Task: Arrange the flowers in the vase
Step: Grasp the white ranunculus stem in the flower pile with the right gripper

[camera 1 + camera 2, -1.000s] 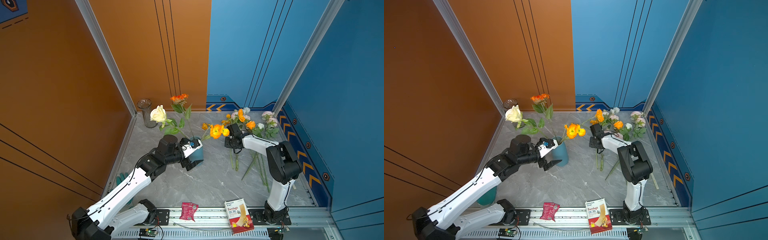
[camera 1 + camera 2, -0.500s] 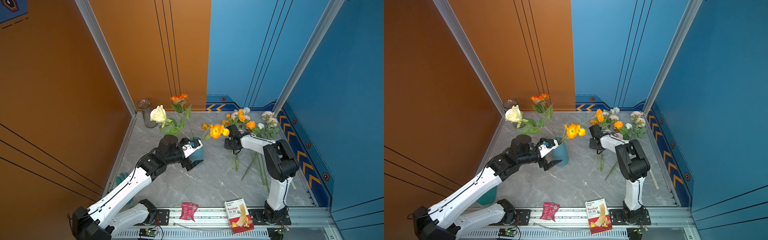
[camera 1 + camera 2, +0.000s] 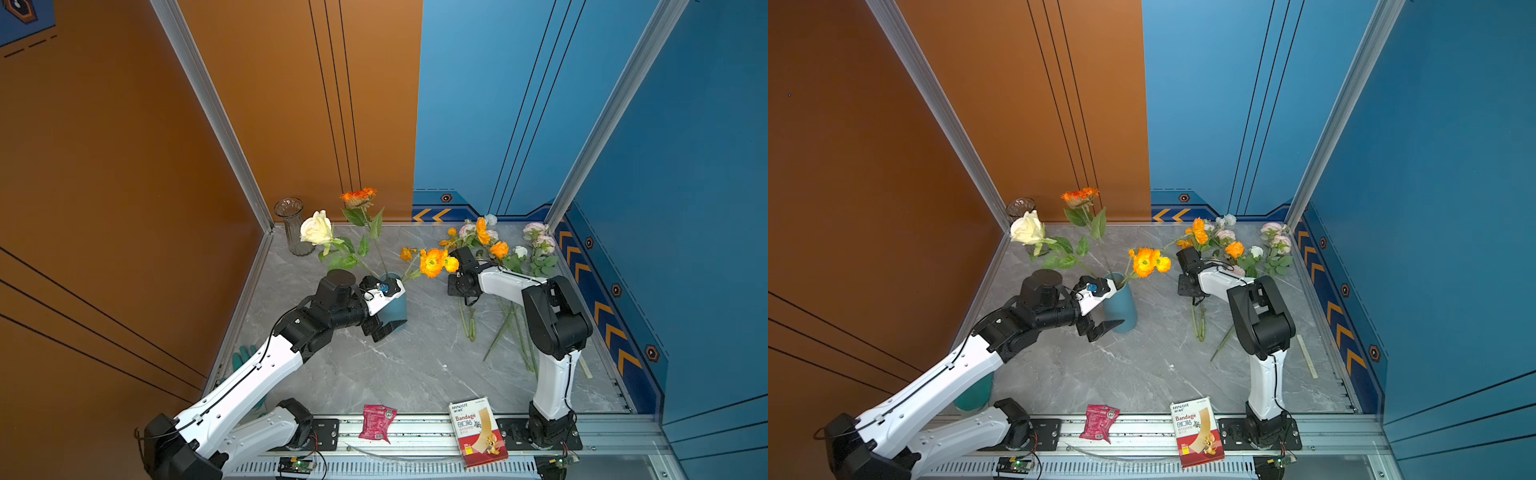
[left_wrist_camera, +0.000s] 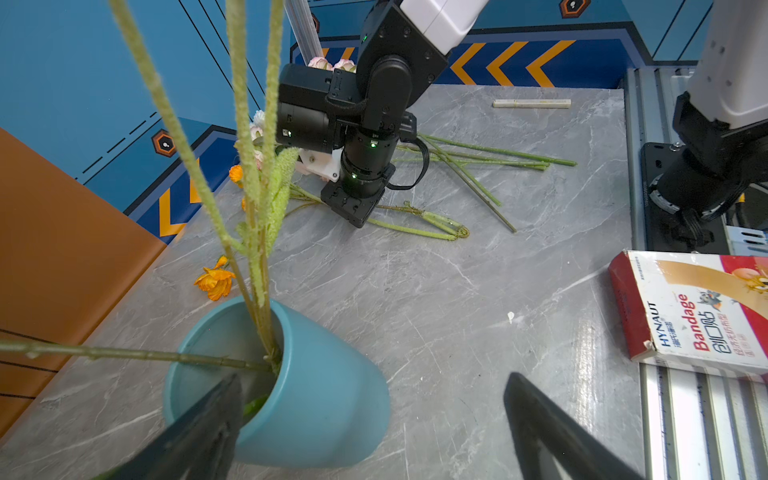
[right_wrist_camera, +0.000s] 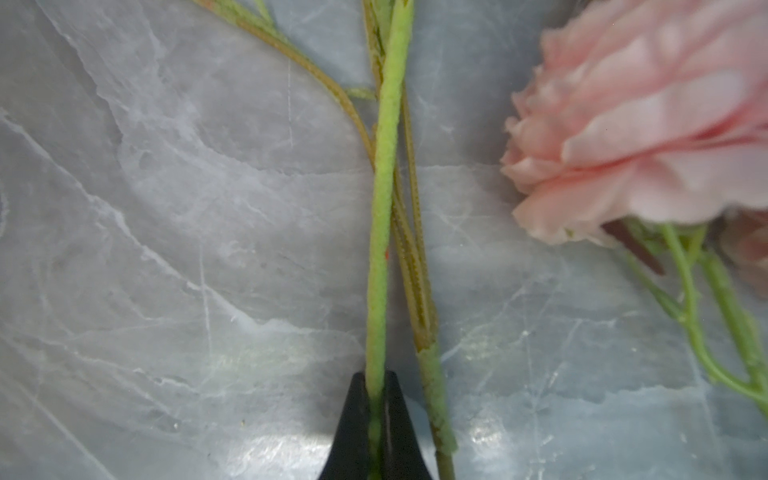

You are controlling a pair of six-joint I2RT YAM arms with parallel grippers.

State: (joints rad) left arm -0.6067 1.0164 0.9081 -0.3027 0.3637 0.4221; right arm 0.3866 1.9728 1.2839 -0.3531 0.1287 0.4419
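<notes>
A blue vase (image 3: pixel 394 305) (image 3: pixel 1121 303) stands mid-table and holds a cream rose (image 3: pixel 316 227), an orange bloom (image 3: pixel 358 196) and orange poppies (image 3: pixel 433 262). My left gripper (image 4: pixel 374 415) is open, and the vase (image 4: pixel 316 395) sits between its spread jaws, close to one finger. More flowers (image 3: pixel 498 249) lie in a heap at the back right. My right gripper (image 5: pixel 376 386) (image 3: pixel 461 286) is down on the table at that heap, shut on a green flower stem (image 5: pixel 380 249). A pink peony (image 5: pixel 648 124) lies beside it.
A clear glass vase (image 3: pixel 291 224) stands in the back left corner. A bandage box (image 3: pixel 478 432) and a red packet (image 3: pixel 376 422) lie on the front rail. A pale stick (image 3: pixel 1307 356) lies by the right wall. A loose orange bloom (image 4: pixel 216 280) lies behind the blue vase.
My right gripper has closed its jaws onto the green stem on the table. The left arm and the vase have not moved.
</notes>
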